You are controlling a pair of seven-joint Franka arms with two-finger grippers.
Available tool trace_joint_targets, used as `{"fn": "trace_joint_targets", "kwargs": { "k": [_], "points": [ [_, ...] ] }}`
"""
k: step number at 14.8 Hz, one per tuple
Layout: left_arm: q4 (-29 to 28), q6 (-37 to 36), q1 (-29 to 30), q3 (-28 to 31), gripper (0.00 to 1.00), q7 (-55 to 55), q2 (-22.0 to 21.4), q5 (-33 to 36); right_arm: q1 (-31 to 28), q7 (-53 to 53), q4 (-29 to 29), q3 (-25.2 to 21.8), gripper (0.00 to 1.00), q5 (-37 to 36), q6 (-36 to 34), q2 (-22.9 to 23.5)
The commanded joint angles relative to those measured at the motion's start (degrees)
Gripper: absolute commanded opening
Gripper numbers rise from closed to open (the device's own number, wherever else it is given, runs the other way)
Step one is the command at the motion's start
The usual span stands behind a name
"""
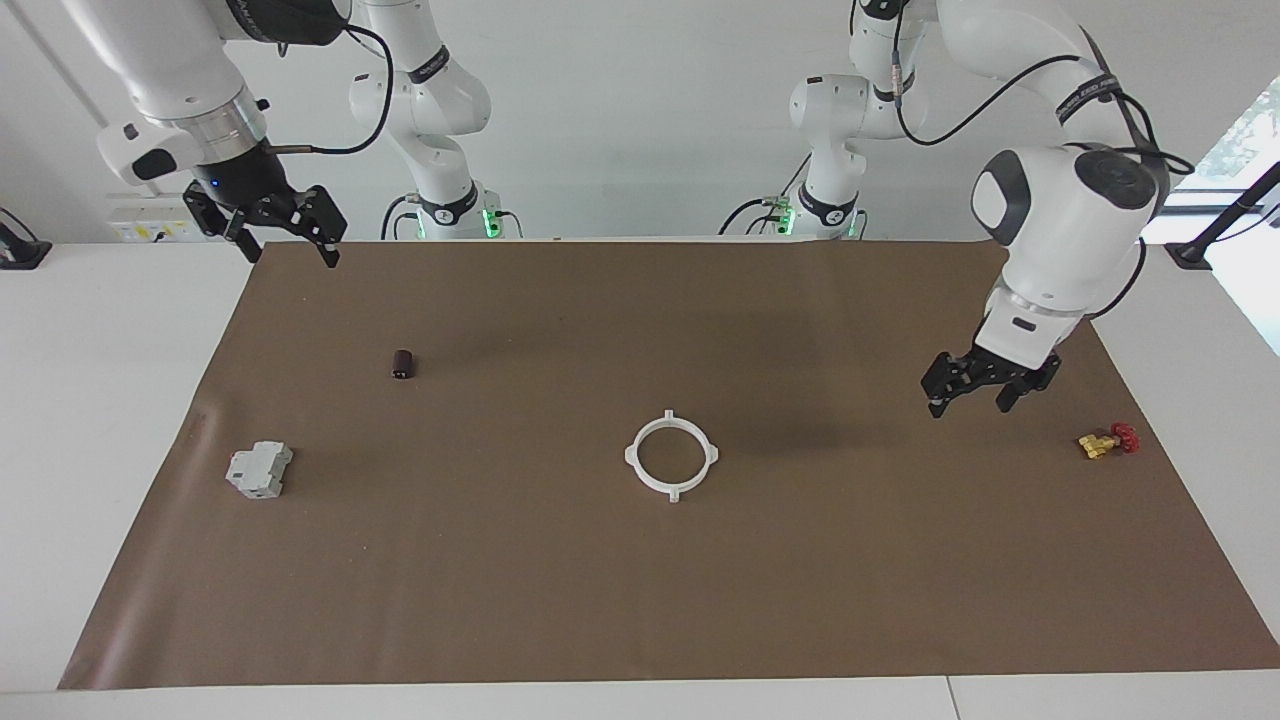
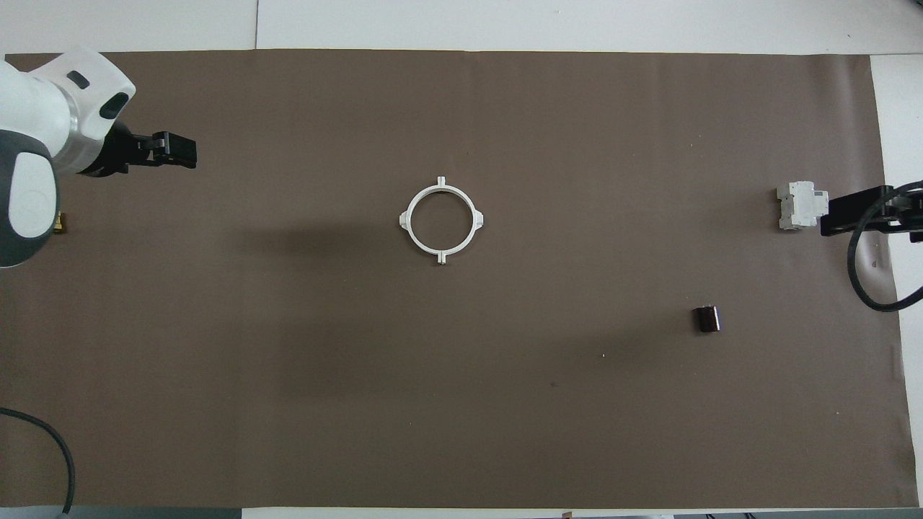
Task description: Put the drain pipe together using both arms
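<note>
Facing view, left to right: right gripper [image 1: 283,236] raised over the mat's [image 1: 560,600] edge at the right arm's end, fingers apart, holding nothing. Grey block [image 1: 259,470] and small dark cylinder [image 1: 403,364] lying on the mat. White ring with small tabs, flat near mid-mat, untouched. Left gripper [image 1: 985,385] in the air over the mat toward the left arm's end, fingers spread, empty. Red-and-yellow valve [image 1: 1108,440] near it.
</note>
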Motion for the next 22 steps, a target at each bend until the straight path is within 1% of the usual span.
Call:
{"fn": "trace_joint_targets", "kwargs": {
  "k": [1, 4, 5, 7, 9, 11, 12, 18, 22],
  "points": [
    [-0.2, -6.0, 3.4, -0.2, 1.00, 4.3, -4.6, -1.0, -0.4, -1.8, -1.7, 0.2, 1.00, 1.0, 1.3, -1.4],
    [4.2, -13.9, 5.1, -0.1, 1.00, 4.8, -5.2, -1.0, -0.3, -1.8, -1.6, 0.2, 1.00, 1.0, 1.3, -1.4],
    [5.4, -15.4, 5.2, 0.2, 1.00, 4.8, -5.2, -1.0, -0.3, -1.8, -1.6, 0.2, 1.00, 1.0, 1.3, -1.4],
    [6.0, -17.4, 6.5, -0.1, 1.00, 4.9, -5.5, -1.0, -0.2, -1.8, -1.6, 0.2, 1.00, 1.0, 1.3, -1.4],
    [4.8, -19.5, 6.6, 0.0, 1.00, 4.9, -8.0, -1.1, -0.2, -1.8, -1.6, 0.2, 1.00, 1.1, 1.3, -1.4],
    [1.8, -19.3, 6.6, 0.4, 1.00, 4.8, -10.6, -1.1, -0.2, -1.8, -1.5, 0.2, 1.00, 1.0, 1.4, -1.3],
    [1.1, -19.2, 6.6, 0.4, 1.00, 4.8, -10.8, -1.0, -0.2, -1.8, -1.5, 0.2, 1.00, 1.0, 1.3, -1.3],
    [2.4, -18.9, 8.9, 0.7, 1.00, 6.9, -10.2, -0.8, -0.1, -1.8, -1.5, 0.3, 1.00, 1.1, 1.3, -1.3],
    [3.2, -18.3, 8.7, 0.7, 1.00, 6.9, -9.9, -0.5, -0.1, -1.8, -1.5, 0.3, 1.00, 1.1, 1.3, -1.3]
  ]
}}
